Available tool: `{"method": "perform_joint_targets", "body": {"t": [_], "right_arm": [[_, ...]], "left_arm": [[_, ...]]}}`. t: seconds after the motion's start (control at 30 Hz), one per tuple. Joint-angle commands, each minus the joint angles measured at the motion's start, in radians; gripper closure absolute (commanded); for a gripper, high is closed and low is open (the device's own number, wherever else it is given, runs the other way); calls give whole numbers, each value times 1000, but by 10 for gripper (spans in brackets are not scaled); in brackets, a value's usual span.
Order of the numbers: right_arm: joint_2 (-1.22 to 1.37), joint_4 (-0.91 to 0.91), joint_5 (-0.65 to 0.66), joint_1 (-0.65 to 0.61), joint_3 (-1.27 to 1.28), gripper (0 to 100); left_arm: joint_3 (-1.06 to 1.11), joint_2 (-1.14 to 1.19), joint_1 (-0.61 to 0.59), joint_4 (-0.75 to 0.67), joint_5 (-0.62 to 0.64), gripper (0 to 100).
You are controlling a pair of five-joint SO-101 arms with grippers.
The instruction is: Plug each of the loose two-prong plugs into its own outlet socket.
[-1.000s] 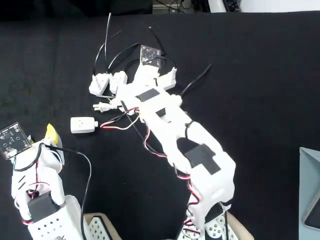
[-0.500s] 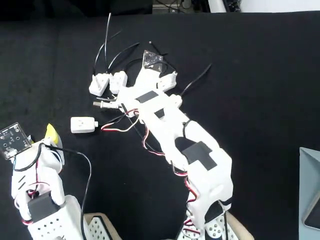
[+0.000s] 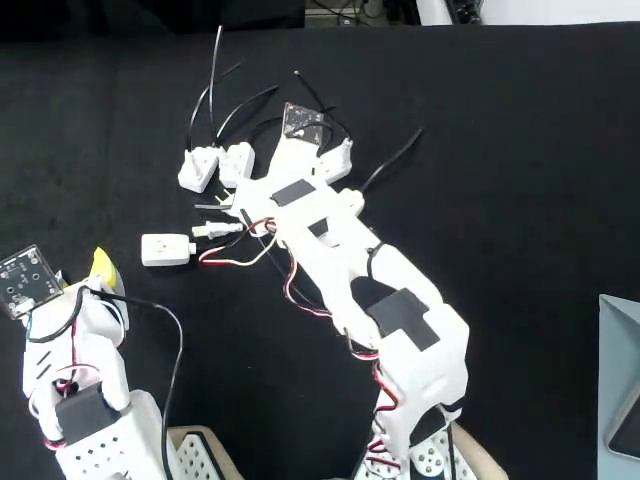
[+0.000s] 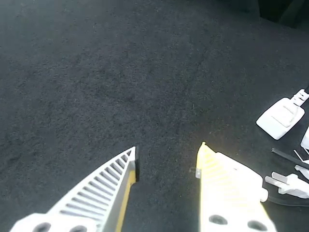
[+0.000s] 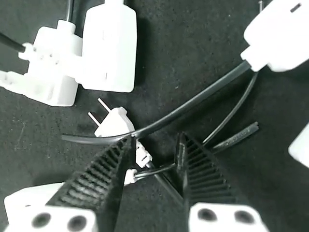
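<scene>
A loose two-prong plug lies on the black cloth, prongs toward a lone white socket. In the right wrist view another plug sits just beyond my right gripper. That gripper is open, with a thin black cord and a small white plug end between its fingers. From above, my right gripper hangs over the cords beside the plug. Two more white sockets stand side by side farther back. My left gripper is open over bare cloth, low at the table's left.
Another white socket block lies beside the right arm's wrist. Black cords fan out toward the table's far edge. A grey box sits at the right edge. In the left wrist view a white socket and a plug lie off to one side.
The loose plug has shifted toward the near side, closer to the lone socket, and the right arm's gripper moved slightly with it. The left arm has stayed still.
</scene>
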Motion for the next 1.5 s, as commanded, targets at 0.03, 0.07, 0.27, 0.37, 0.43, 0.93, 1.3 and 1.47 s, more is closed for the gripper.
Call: {"method": "perform_joint_targets", "body": {"t": [0.03,0.07,0.27,0.37,0.43,0.93,1.3,1.47], "right_arm": [[-62,46,-9,-12,-13,857],[-71,60,-9,-14,-12,857],[-68,77,-9,-8,-10,857],[-71,83,-9,-8,-10,857],[-85,109,-9,-6,-10,857],[-99,226,-9,-29,-15,858],[13,218,-9,-25,-65,932],[-58,287,-8,-23,-85,983]], "left_arm": [[-5,-3,-4,-25,-8,794],[-5,-3,-4,-25,-8,794],[-5,-3,-4,-25,-8,794],[-5,-3,-5,-25,-8,794],[-5,-3,-5,-25,-8,794],[-5,-3,-5,-25,-8,794],[-5,-3,-5,-23,-8,794],[-5,-3,-5,-23,-8,794]]}}
